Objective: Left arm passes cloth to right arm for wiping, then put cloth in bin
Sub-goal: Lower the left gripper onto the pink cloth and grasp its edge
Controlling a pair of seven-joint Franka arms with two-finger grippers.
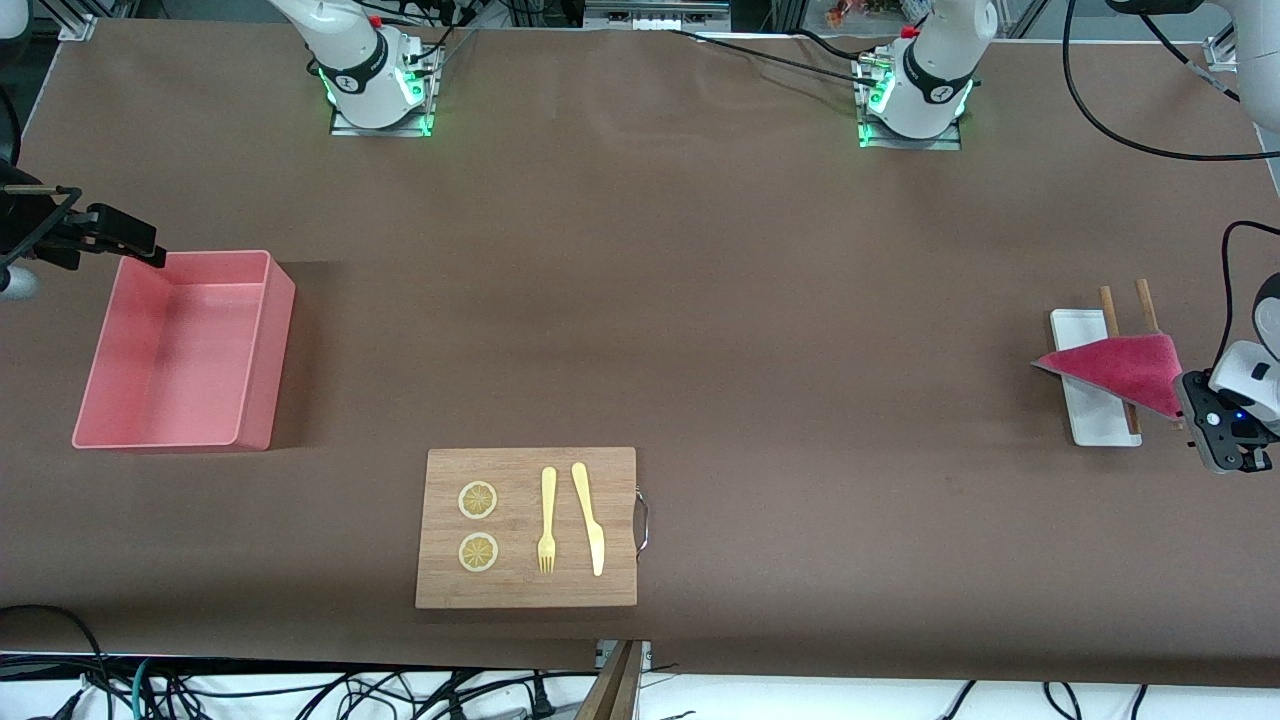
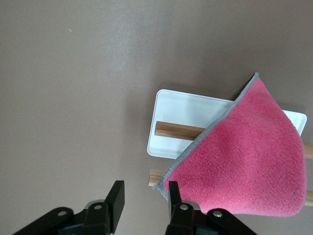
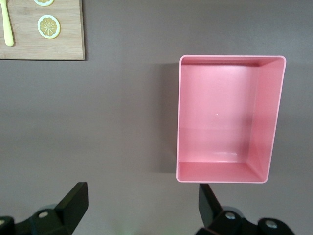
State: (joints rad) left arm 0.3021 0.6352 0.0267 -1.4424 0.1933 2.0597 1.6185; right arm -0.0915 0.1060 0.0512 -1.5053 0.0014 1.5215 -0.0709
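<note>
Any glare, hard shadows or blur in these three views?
Front view: even light, soft shadow beside the bin, green glow at both arm bases. Left wrist view: cloth fibres sharp, the left pincer softer. Right wrist view: faint sheen on the bin floor, shadow along one wall; no blown highlights.

The cloth [image 1: 1120, 367] hides the middle of the two wooden sticks [image 1: 1110, 302] and part of the white tray [image 1: 1090, 420] at the right of the front view, and whether the left gripper [image 2: 144, 198] pinches its corner cannot be told. In the right wrist view the wooden board [image 3: 44, 46] is cut off at the upper left corner, and the right gripper [image 3: 142, 205] is cut by the bottom edge.
</note>
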